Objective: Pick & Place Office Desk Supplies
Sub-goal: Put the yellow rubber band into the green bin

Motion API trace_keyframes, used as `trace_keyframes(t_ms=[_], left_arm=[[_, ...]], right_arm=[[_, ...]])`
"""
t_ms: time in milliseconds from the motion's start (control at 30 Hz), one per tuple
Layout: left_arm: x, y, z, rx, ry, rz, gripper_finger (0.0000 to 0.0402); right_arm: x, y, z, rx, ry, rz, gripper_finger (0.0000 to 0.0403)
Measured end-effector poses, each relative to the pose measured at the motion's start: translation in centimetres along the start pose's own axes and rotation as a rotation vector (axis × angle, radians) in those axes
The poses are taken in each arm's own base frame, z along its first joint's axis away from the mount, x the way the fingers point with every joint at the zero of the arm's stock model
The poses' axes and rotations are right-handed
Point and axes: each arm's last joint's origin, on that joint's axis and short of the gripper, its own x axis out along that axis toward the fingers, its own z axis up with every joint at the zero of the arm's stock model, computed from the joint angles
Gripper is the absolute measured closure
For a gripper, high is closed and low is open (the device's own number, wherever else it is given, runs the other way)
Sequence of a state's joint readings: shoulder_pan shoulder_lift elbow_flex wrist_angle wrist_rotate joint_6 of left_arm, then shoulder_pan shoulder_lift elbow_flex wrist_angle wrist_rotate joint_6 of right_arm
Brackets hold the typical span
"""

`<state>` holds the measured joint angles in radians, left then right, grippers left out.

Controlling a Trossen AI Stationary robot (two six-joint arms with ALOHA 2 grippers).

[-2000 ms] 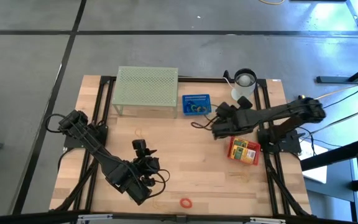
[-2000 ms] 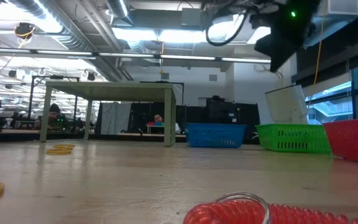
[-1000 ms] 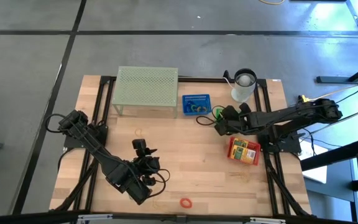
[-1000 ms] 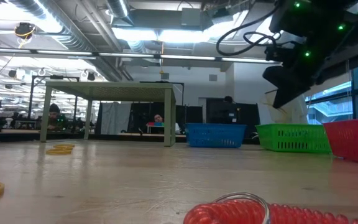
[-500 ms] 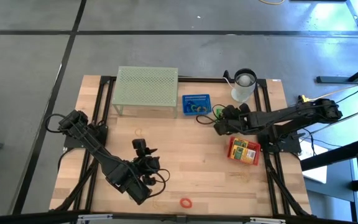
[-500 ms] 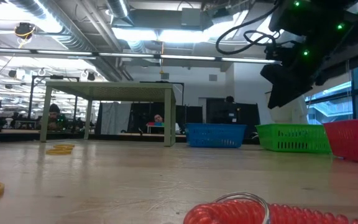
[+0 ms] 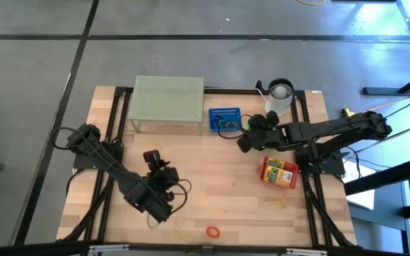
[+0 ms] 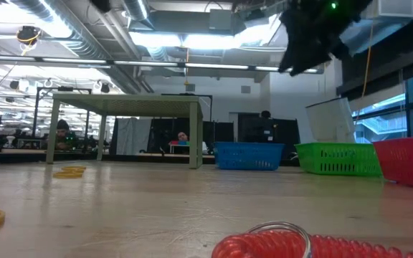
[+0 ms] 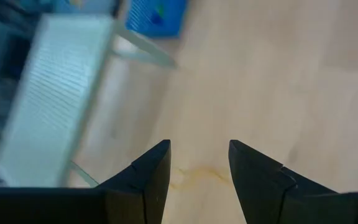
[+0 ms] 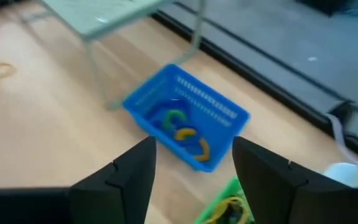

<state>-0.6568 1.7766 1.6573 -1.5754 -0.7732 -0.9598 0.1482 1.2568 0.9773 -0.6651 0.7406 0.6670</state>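
Pale wood table (image 7: 219, 178) on a grey floor; open-plan room with ceiling ducts behind. Right gripper (image 7: 243, 140) hovers beside the blue basket (image 7: 224, 119), fingers apart, empty — green and yellow bands (image 10: 185, 127) lie inside the basket. Left gripper (image 7: 151, 158) mid-table, fingers apart, empty. Red band (image 7: 212, 231) sits near the front edge.

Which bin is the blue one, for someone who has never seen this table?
Find the big pale green mesh stand at the table's far edge. Right beside it, toward the white cup, sits the small blue basket, holding green and yellow loops. The green basket next to it differs only in colour.
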Motion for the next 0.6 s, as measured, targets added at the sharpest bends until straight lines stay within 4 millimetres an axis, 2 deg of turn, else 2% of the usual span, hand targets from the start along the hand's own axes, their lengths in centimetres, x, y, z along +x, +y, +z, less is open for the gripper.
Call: trace_keyframes(t_ms=[133, 300, 500, 600], left_arm=[[1.2, -0.3, -0.3, 0.077, 0.145, -0.128, 0.0245], [4.4, -1.5, -1.9, 0.192, 0.334, -0.245, 0.0245], [7.8, -2.9, -3.9, 0.381, 0.313, -0.282, 0.0245], [9.6, -3.1, -4.8, 0.403, 0.312, -0.335, 0.0245]], right_arm=[[-0.9, 0.4, 1.4, 0.041, 0.020, 0.095, 0.0188], [-1.5, 0.8, 2.2, 0.061, 0.062, 0.200, 0.0188], [-1.6, 1.1, 2.1, 0.065, 0.116, 0.291, 0.0188], [-1.6, 1.2, 2.1, 0.063, 0.142, 0.327, 0.0188]])
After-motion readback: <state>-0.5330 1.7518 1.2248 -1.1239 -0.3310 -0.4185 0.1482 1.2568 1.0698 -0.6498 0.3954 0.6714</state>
